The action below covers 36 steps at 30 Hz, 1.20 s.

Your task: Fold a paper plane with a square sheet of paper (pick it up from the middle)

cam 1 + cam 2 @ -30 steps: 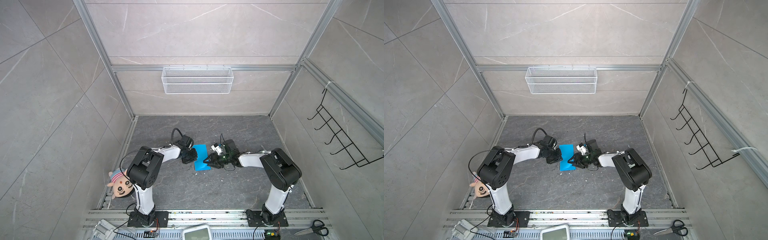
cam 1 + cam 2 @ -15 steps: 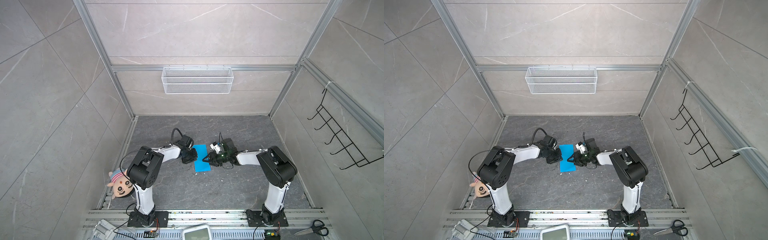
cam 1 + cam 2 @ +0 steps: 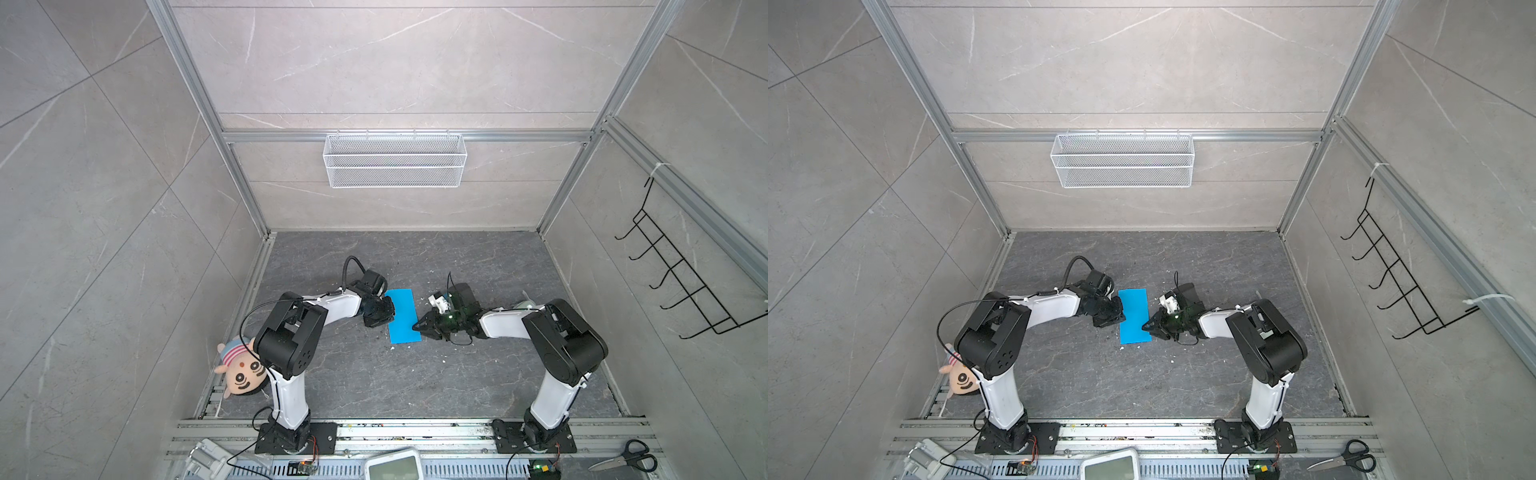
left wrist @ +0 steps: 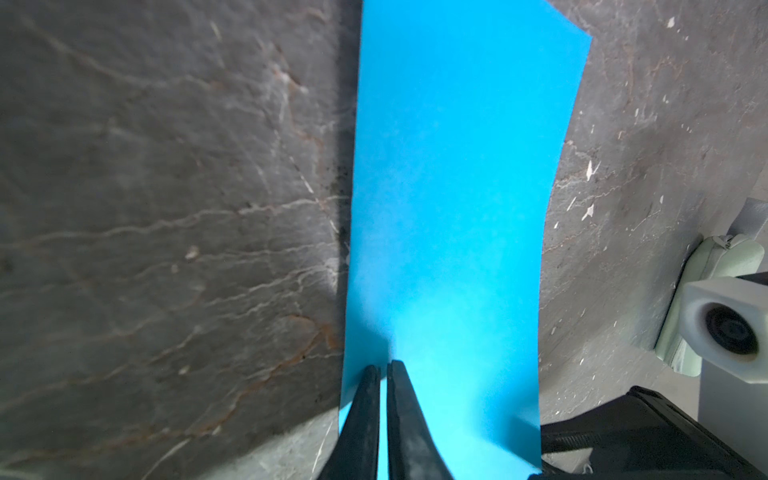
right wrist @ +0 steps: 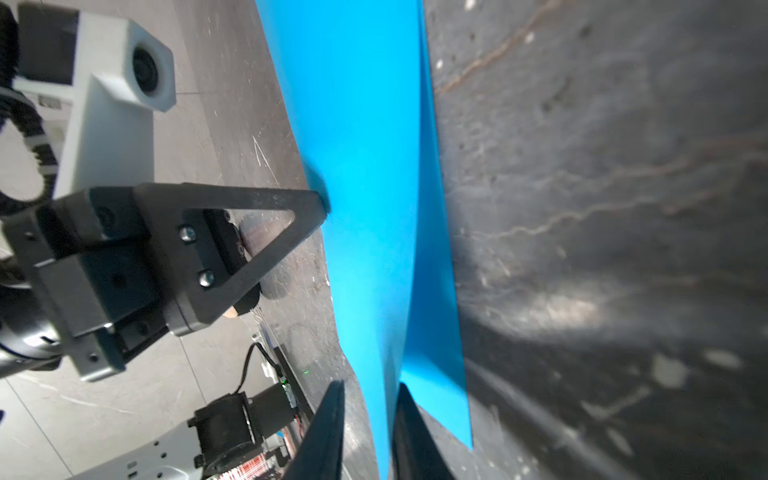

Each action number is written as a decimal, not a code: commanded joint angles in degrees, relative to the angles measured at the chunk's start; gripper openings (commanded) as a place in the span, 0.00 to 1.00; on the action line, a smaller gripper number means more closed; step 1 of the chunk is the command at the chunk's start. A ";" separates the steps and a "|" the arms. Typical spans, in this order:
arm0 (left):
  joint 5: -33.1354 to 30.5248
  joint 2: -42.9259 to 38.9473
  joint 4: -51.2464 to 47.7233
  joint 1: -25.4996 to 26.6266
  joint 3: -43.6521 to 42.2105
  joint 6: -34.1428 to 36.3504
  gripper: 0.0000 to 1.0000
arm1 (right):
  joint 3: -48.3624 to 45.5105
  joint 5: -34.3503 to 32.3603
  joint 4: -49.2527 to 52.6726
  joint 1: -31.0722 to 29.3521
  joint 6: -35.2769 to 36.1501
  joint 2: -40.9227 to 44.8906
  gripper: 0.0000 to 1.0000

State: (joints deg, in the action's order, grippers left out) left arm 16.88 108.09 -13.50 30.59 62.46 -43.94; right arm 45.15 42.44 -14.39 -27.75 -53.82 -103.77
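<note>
The square sheet of paper (image 3: 402,316) lies mid-way on the bench (image 3: 415,382) between 2 grippers: left gripper (image 3: 390,319) on its left edge, right gripper (image 3: 416,327) at its right edge. Plush toy (image 3: 240,370) at the front-left corner; scissors (image 3: 626,456) beyond the front-right corner.

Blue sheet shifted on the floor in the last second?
No: the square sheet of paper lies where it did, same offset below the wire basket.

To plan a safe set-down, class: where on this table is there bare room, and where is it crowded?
Free: the table strip between the back wall and the blue paper; the wide patch between the paper and the arm bases. Crowded: mid-table, where the left tool and right tool flank the paper.
</note>
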 commanded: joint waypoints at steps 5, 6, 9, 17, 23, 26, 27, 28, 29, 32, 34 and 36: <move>-5.16 4.50 -5.32 -0.24 -2.56 0.59 0.13 | -0.52 -1.74 2.54 -0.29 -2.60 0.63 0.17; -5.13 4.41 -5.27 -0.22 -2.57 0.53 0.12 | -0.29 -1.66 2.99 -0.29 -2.60 0.43 0.16; -4.90 3.93 -4.98 -0.19 -2.60 0.59 0.13 | -0.07 -1.26 3.31 -0.30 -2.87 -0.11 0.14; -4.18 3.59 -4.09 -0.32 -2.68 0.18 0.13 | -0.58 -0.17 3.92 -0.29 -3.48 0.23 0.15; -4.18 3.35 -3.86 -0.27 -2.87 -0.14 0.13 | -1.29 -0.39 4.02 -0.30 -3.92 1.09 0.12; -3.53 2.49 -2.88 -0.25 -3.16 0.12 0.13 | -1.12 -0.49 4.40 -0.30 -3.89 1.18 0.05; -2.49 1.74 -1.38 -0.35 -3.62 0.48 0.13 | -0.82 -0.51 5.11 -0.28 -3.40 1.24 0.04; -0.19 0.40 1.91 -0.23 -4.69 1.10 0.15 | -0.42 -0.72 6.68 -0.33 -2.56 1.41 0.03; 1.68 -1.18 5.10 -0.20 -6.00 1.50 0.17 | 0.04 -1.11 8.59 -0.29 -1.49 1.78 0.03; 4.39 -5.13 10.05 -0.18 -7.66 3.09 0.22 | 1.22 -1.35 14.13 -0.24 1.90 2.57 0.02; 4.72 -6.32 10.09 -0.17 -7.36 4.37 0.24 | 2.22 -1.56 18.50 -0.20 4.91 3.26 0.02; 4.73 -6.03 9.44 -0.24 -6.67 5.07 0.24 | 2.76 -1.72 21.84 -0.01 7.01 3.70 0.02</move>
State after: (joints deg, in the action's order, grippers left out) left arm 21.19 103.83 -4.82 30.61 55.24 -41.89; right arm 46.22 41.32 -1.08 -27.75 -52.03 -102.06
